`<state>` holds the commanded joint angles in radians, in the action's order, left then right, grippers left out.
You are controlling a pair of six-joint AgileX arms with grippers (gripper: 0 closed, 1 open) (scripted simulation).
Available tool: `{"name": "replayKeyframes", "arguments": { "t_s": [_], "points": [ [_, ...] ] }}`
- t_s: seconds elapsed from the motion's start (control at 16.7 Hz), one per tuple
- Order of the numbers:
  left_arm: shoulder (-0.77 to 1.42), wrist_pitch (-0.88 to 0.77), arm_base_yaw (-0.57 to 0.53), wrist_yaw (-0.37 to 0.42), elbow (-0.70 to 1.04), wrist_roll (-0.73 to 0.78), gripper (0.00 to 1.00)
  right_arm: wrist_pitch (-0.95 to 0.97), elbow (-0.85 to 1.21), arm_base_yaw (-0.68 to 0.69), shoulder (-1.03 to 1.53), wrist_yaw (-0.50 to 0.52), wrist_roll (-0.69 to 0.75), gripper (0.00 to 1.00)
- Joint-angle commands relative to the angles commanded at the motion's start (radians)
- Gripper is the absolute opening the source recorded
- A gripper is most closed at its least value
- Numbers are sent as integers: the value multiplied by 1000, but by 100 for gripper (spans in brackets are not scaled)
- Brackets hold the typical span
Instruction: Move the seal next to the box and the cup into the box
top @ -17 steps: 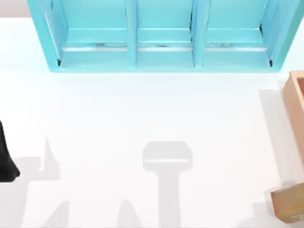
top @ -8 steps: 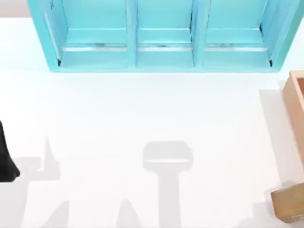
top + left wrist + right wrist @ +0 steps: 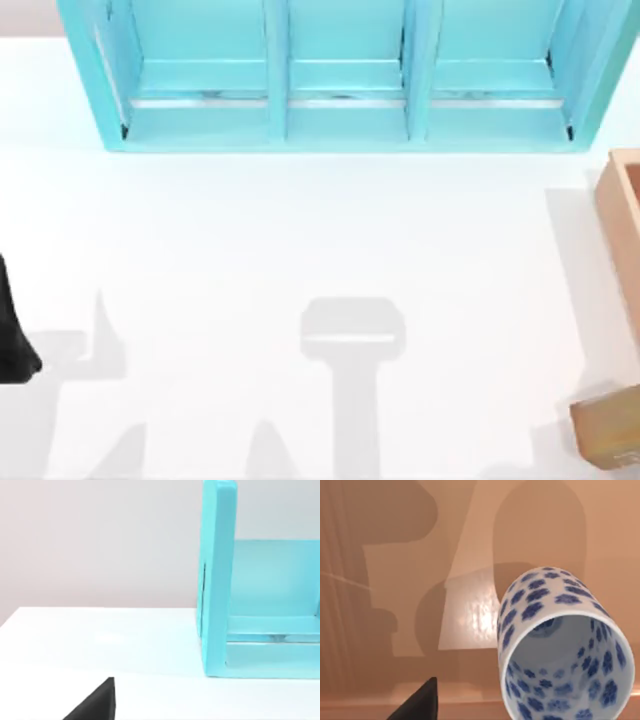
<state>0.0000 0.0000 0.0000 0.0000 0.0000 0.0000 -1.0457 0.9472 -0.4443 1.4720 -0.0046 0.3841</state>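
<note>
Almost nothing is changing between the earlier top views and this one: the seal [image 3: 612, 432] is sitting at the desk's near right corner exactly where it sat a second ago, the box [image 3: 622, 212] is lying along the right edge just behind it, and the turquoise shelf cabinet [image 3: 340, 75] is spanning the far edge as before. The shadows across the white desk [image 3: 300, 230] are holding their shape too. That stillness suggests the seal's part of the task is already settled — it is resting just beside the box — and that the remaining work is happening out past the right edge of the top view.

The right wrist view is looking down at tan wood, most likely the inside of the box, with the cup [image 3: 562, 647] hanging in front of the camera, its white mouth turned toward the lens and its blue pattern showing round the wall. A dark finger tip [image 3: 417, 702] is poking into that view, but whether the right gripper is clamping the cup or has let go cannot be told. If the cup is being carried, the drop into the box looks close.

The left arm [image 3: 12, 335] is parked at the desk's left edge — a dark finger tip [image 3: 92, 702] is showing in its wrist view, and its opening cannot be judged.
</note>
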Motion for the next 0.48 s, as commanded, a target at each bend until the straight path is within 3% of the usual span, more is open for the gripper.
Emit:
{"name": "replayKeyframes", "arguments": {
  "t_s": [0.48],
  "points": [
    [0,0,0,0,0,0,100,-279,226,5,-33,11,30,100]
  ]
}}
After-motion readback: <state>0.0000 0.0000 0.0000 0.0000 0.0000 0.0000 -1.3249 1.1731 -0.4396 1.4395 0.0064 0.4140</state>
